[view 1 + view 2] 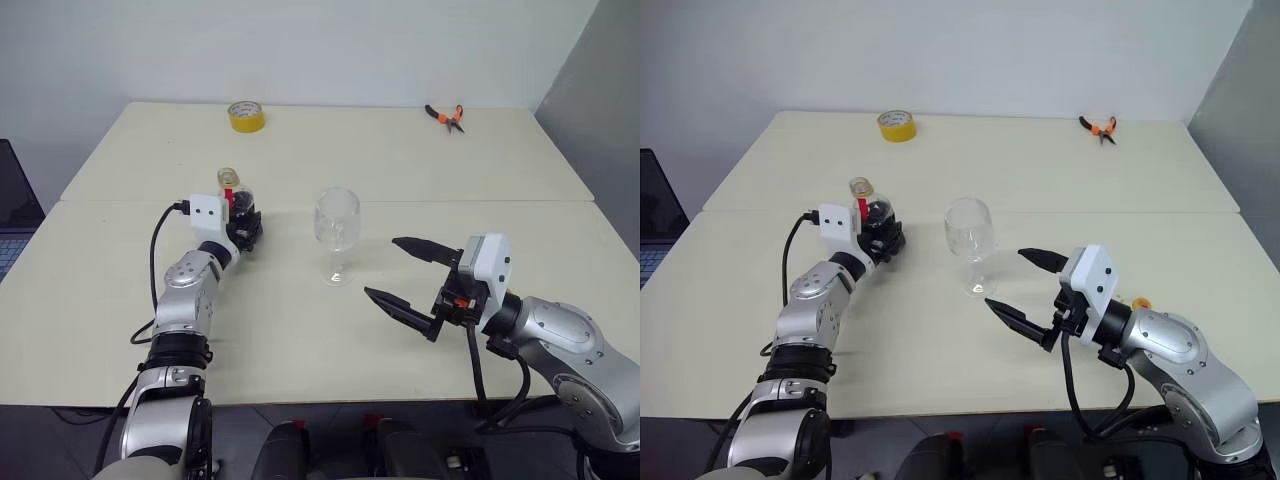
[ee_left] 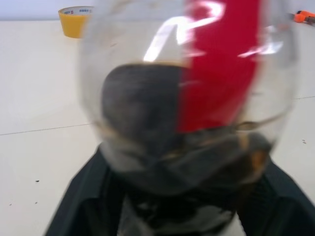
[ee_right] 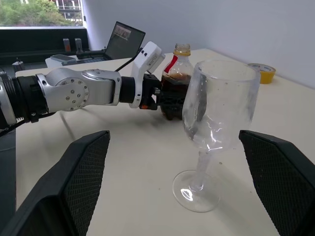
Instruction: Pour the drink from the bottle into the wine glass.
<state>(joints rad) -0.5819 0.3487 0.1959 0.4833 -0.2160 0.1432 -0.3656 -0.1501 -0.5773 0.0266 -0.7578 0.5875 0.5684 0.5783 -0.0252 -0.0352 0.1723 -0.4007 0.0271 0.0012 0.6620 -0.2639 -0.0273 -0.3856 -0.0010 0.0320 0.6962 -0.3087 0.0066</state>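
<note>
The small clear bottle (image 1: 231, 188), with a red label and a yellowish top, stands upright on the cream table (image 1: 300, 330), left of centre. Dark drink (image 3: 172, 91) fills its lower part. My left gripper (image 1: 243, 218) reaches level from the near side and is shut on the bottle's lower body, its black fingers (image 2: 83, 206) on either side of it. The empty wine glass (image 1: 337, 222) stands upright to the right of the bottle, apart from it. My right gripper (image 1: 381, 267) hangs open just right of the glass with its fingers (image 3: 64, 187) wide apart and nothing between them.
A yellow tape roll (image 1: 246, 116) lies at the table's far edge, left of centre. Orange-handled pliers (image 1: 446, 116) lie at the far right. A laptop (image 1: 15, 200) sits off the table's left side. A seam (image 1: 450, 201) crosses the table behind the glass.
</note>
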